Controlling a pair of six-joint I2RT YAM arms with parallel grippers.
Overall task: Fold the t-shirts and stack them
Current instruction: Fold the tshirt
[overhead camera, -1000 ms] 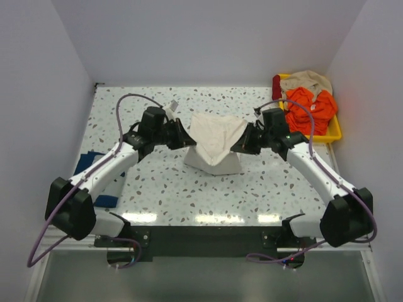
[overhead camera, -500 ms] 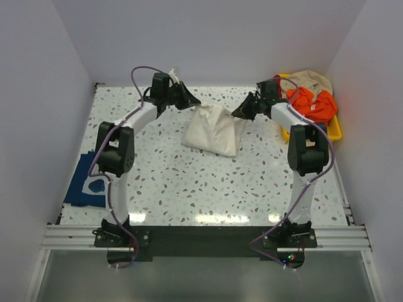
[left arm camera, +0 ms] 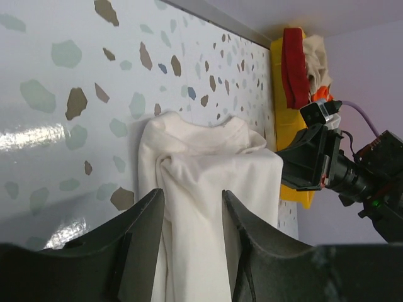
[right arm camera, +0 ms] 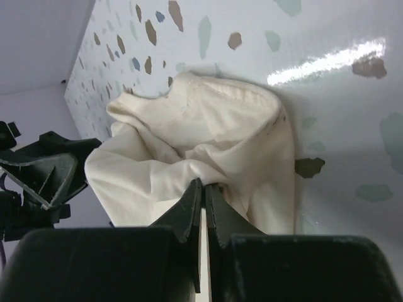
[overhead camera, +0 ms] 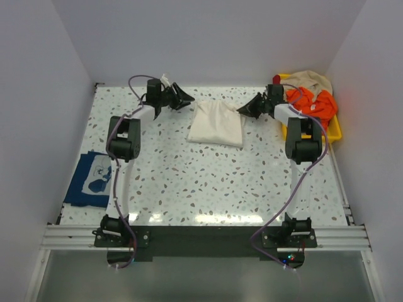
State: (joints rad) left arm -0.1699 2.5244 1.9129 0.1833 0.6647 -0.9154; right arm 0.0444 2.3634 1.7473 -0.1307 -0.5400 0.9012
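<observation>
— Shirts first. Where?
— Cream t-shirt (overhead camera: 217, 124), folded small, flat on the far part of the surface (overhead camera: 208, 182), between both arms. Navy t-shirt (overhead camera: 94, 181), white picture up, at the left edge, well apart from the cream one.
— And the left tool (left arm camera: 192, 198)?
— Spread open, holding nothing. Sits just beside the far left corner of the cream one, with cloth in sight between the fingers but not touched.
— Why spread?
— Probably to leave the fold flat, with no tug from that side.
— Right tool (right arm camera: 201, 189)?
— Pressed together, pinching a bit of cream cloth at the far right corner, going by the bunched cloth at the tips.
— Why pinch there?
— Maybe to keep that corner in place, or to smooth the edge. Hard to tell.
— Yellow tray (overhead camera: 335, 133)?
— Far right, just beside the right arm, full of orange and tan clothes (overhead camera: 308, 107). Not in the stack.
— Next?
— Open the right tool, check the fold, then go for the navy one. Careful with a one-sided pull: easy way to drag the fold crooked.
</observation>
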